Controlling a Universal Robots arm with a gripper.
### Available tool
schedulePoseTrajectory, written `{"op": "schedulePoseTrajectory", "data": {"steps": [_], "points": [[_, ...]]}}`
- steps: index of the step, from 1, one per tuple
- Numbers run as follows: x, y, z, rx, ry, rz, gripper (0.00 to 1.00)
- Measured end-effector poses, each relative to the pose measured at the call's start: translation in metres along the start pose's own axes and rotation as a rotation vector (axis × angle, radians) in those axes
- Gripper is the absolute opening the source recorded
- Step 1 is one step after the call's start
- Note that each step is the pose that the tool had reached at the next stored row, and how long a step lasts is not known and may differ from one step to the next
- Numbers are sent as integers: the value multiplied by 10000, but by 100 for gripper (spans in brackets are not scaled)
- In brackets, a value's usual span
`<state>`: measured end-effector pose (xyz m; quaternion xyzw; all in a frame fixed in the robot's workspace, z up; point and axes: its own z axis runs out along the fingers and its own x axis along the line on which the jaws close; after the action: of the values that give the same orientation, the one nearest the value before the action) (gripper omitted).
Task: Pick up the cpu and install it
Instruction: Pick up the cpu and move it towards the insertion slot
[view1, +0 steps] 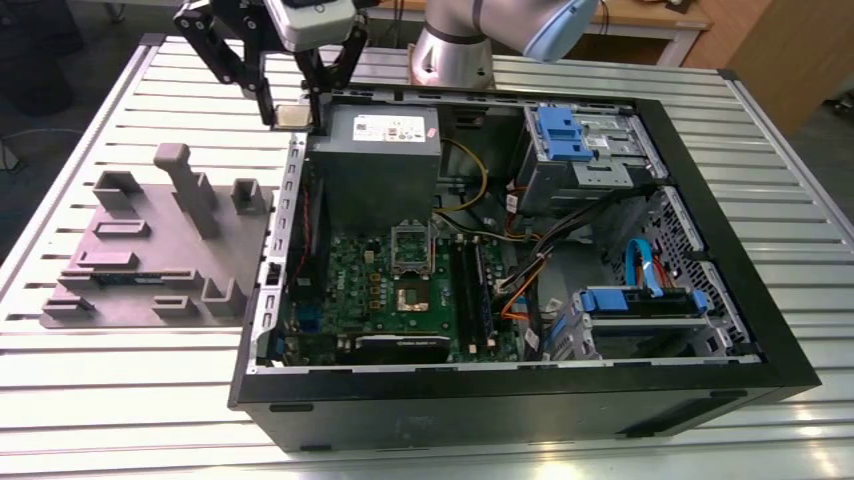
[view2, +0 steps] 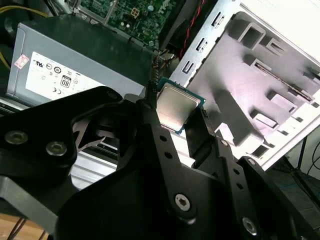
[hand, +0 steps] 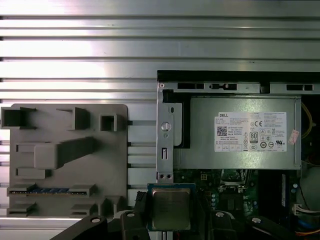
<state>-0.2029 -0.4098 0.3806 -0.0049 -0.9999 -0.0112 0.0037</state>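
The cpu (view2: 177, 107) is up in the air, silvery top facing the camera in both wrist views, green edge showing round the lid. The gripper (view2: 176, 113) has it clamped edge to edge, one black finger (view2: 150, 107) pressed on one side and the other on the opposite side. In the first wrist view the chip (hand: 171, 207) sits square between the fingers of the gripper (hand: 171, 221).

In the exterior view, the cpu (view1: 291, 116) hangs under the gripper (view1: 291, 104) at the far corner of the open computer case (view1: 721, 260), over its metal edge. It is clear of the slatted metal table (view1: 134, 400) and well above the motherboard (view1: 387, 300).

Just to the exterior view's right of it lies the grey power supply box (view1: 380, 150) with its white label, plain in the first wrist view (hand: 240, 132) too. To the exterior view's left, on the table beside the case, sits the grey plastic fixture (view1: 147, 250) with its posts and slots.

Deeper in the case, mid-board, there is what looks like the socket (view1: 411, 288), apparently with its frame raised, though it's hard to be sure from this angle. Black memory sticks (view1: 467, 280) stand just to the exterior view's right of it. Blue drive brackets (view1: 567, 130) line the exterior view's right side of the case, and the arm (view1: 467, 40) rises behind the case.
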Motion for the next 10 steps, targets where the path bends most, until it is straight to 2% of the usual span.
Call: {"op": "schedulePoseTrajectory", "data": {"steps": [1, 10], "points": [[-136, 1, -1, 0, 0, 0, 47], [-190, 2, -1, 0, 0, 0, 47]]}}
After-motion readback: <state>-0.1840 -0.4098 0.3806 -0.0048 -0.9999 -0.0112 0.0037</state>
